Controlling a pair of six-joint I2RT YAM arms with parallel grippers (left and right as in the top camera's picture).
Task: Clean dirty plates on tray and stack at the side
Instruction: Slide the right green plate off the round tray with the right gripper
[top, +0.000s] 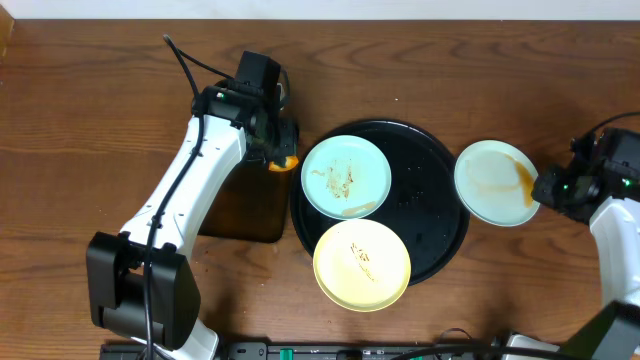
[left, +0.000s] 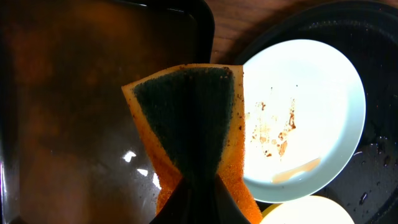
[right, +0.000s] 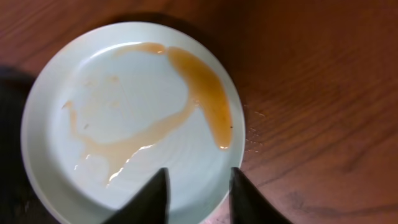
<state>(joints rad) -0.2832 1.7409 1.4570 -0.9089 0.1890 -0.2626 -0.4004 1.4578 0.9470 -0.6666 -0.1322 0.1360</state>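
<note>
As they lie flat, plates (top: 346, 177) face upward.

In the overhead view, the round tray (top: 432, 200) sits at frame centre on the table (top: 90, 110). The upper plate (top: 346, 176) lies in its left part, and the lower plate (top: 362, 264) overhangs its lower-left rim. The third plate (top: 497, 182) lies to the right on the table, its left edge over the rim. The rectangular tray (top: 255, 212) lies to the left, with a sponge (top: 284, 161) above its upper-right corner.
</note>
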